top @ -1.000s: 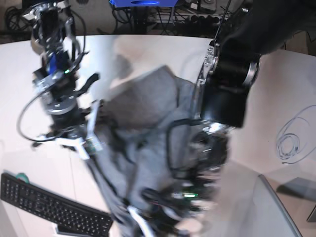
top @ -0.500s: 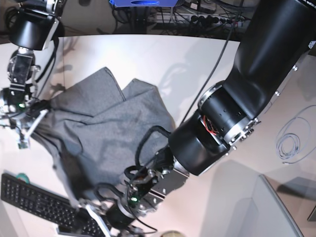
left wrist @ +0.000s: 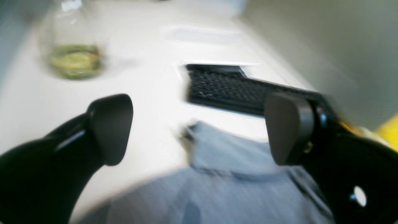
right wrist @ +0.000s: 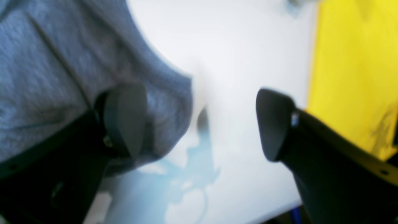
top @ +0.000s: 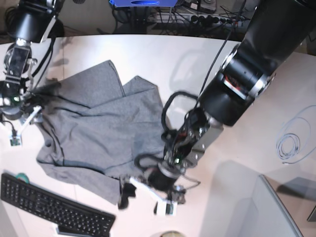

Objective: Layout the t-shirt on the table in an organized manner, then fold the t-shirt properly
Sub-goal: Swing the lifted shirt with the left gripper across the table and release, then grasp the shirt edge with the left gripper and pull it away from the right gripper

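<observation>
Greenish residue inside glass jar [left wrist: 74, 46]

Tangle of dark cables [top: 197, 17] on the floor at the far side, blue box [top: 143, 3] far centre, bright even light

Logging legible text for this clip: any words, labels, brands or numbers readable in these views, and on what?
None can be read.
keyboard: key legends too small; blurred in the left wrist view.
t-shirt: plain grey, no print or visible label.
yellow surface: blurred, no readable text.
</observation>
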Robot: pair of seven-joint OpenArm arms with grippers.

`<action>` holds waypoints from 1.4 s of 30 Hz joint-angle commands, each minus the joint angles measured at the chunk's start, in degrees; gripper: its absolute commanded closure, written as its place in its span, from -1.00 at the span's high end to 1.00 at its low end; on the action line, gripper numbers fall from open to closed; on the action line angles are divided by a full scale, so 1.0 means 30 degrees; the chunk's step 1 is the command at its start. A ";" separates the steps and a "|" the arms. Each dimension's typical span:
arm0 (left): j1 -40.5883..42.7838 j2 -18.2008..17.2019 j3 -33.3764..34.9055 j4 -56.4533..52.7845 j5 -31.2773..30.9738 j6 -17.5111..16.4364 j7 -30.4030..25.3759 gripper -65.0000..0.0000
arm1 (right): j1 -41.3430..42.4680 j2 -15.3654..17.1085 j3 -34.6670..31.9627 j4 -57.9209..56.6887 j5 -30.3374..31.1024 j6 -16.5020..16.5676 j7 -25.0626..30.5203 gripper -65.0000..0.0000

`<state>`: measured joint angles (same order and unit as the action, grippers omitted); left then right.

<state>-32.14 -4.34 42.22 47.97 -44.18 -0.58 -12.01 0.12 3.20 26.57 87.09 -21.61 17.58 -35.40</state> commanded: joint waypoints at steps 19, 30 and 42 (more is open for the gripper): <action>1.5417 -0.7272 -0.6175 1.1777 -0.0202 0.0178 -0.0260 1.00 | -0.4831 -0.1053 0.2470 0.2194 1.4132 0.0952 0.0209 0.42; 1.8113 -0.7301 -0.7757 1.2510 -0.0144 0.0120 -0.0260 1.00 | -0.3718 -0.1053 0.2412 -0.3198 1.4543 0.1098 0.0297 0.42; 1.6472 -0.4957 -0.6995 1.1367 -0.0056 -0.1873 0.2905 1.00 | -0.3132 -0.1053 0.2382 -0.5220 1.4484 0.3765 0.0209 0.23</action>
<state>17.45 -19.07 21.39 80.99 -44.34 -5.41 -1.63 -9.04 0.16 33.85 71.77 23.05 28.60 -31.77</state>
